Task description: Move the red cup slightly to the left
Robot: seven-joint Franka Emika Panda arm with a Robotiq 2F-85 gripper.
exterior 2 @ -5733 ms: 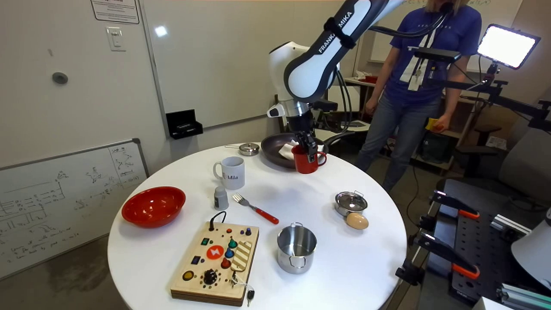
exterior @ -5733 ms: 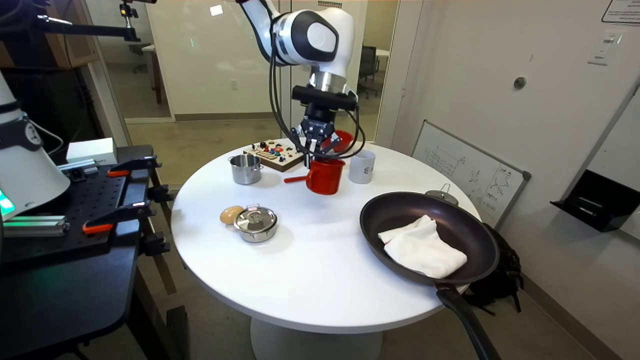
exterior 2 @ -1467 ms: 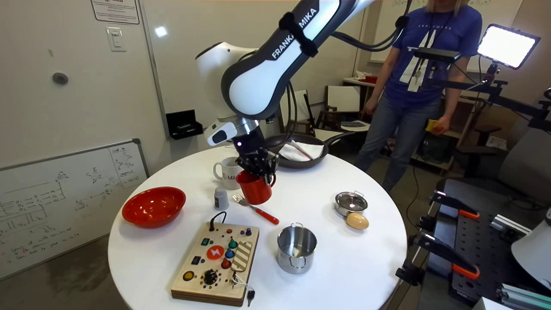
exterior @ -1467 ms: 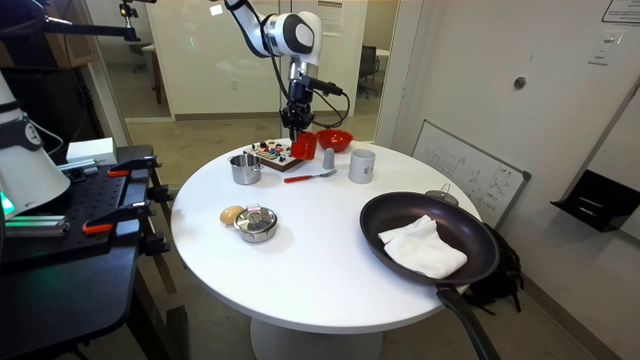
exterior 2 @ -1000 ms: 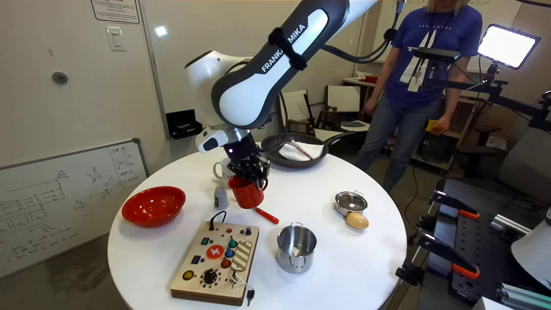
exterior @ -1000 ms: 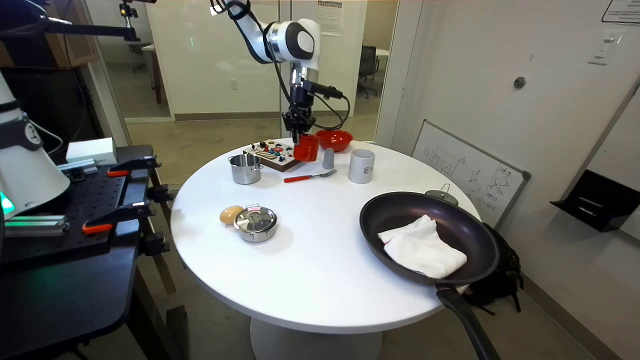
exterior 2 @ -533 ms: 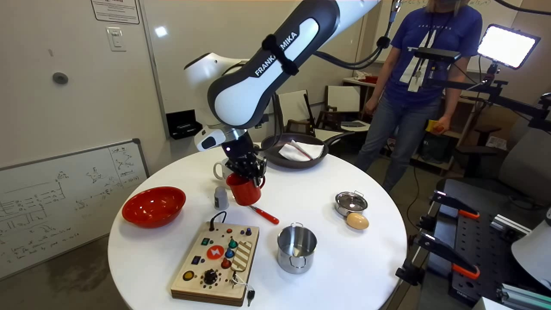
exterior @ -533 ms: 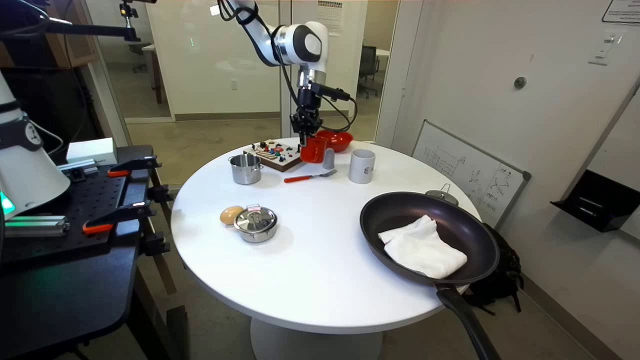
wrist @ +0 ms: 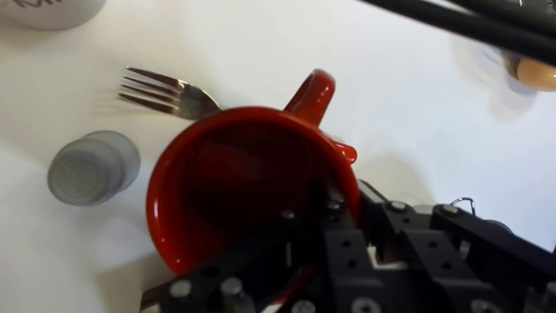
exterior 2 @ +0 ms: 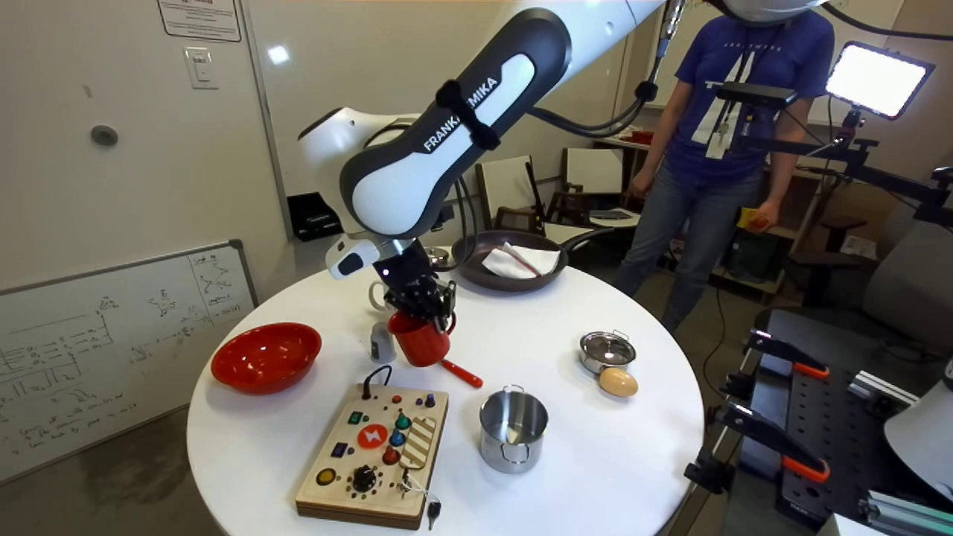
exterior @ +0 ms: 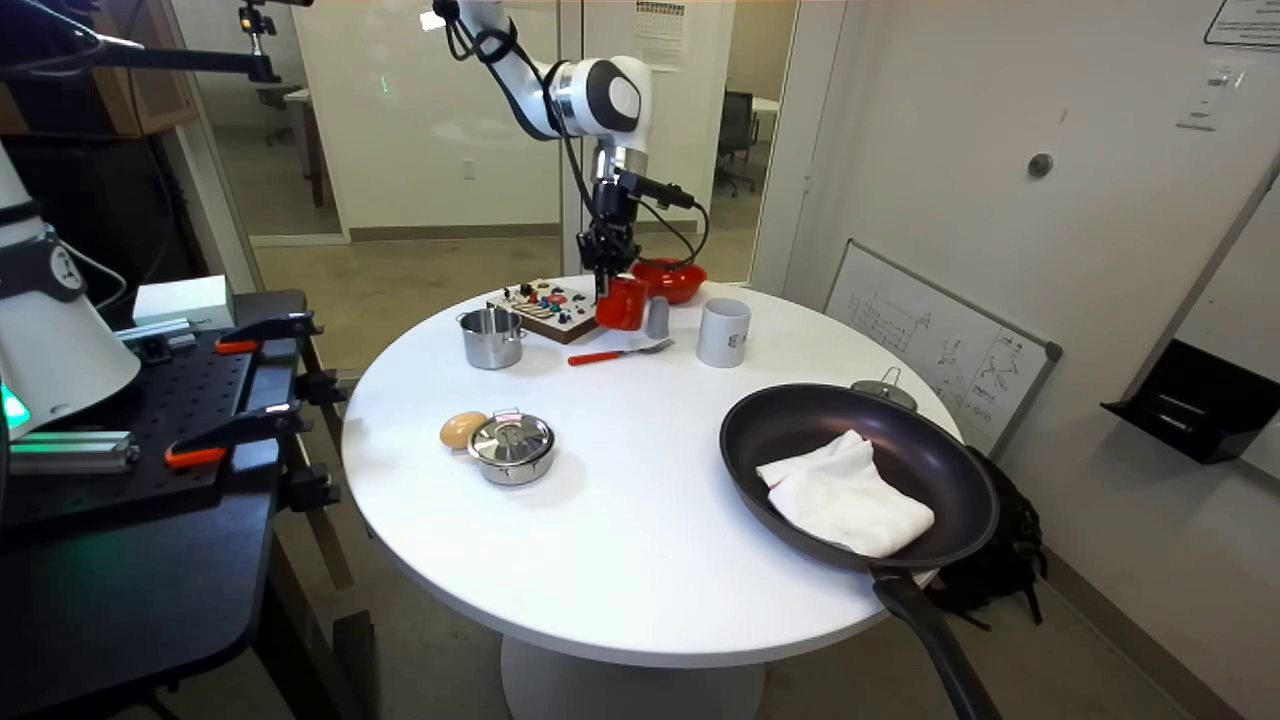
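The red cup (exterior: 622,305) is held between the wooden board and the grey shaker. In an exterior view the red cup (exterior 2: 421,344) looks tilted and a little above the table. In the wrist view I look into its dark inside (wrist: 243,169), its handle pointing up. My gripper (wrist: 354,204) is shut on the cup's wall, one finger inside and one outside the rim. The gripper shows above the cup in both exterior views (exterior: 602,280) (exterior 2: 439,320). The cup hides part of the fork (exterior 2: 461,373).
The round white table (exterior: 600,560) holds a red bowl (exterior 2: 266,359), grey shaker (exterior 2: 383,344), white mug (exterior: 724,333), wooden board (exterior 2: 350,476), steel pot (exterior 2: 514,432), lidded pot (exterior: 511,448), egg (exterior 2: 618,383) and black pan (exterior: 960,500) with a cloth (exterior: 850,495).
The gripper has carried the cup from near the pan, over the fork, towards the shaker and board. In the last second it has shifted slightly and come a little lower, still holding it.
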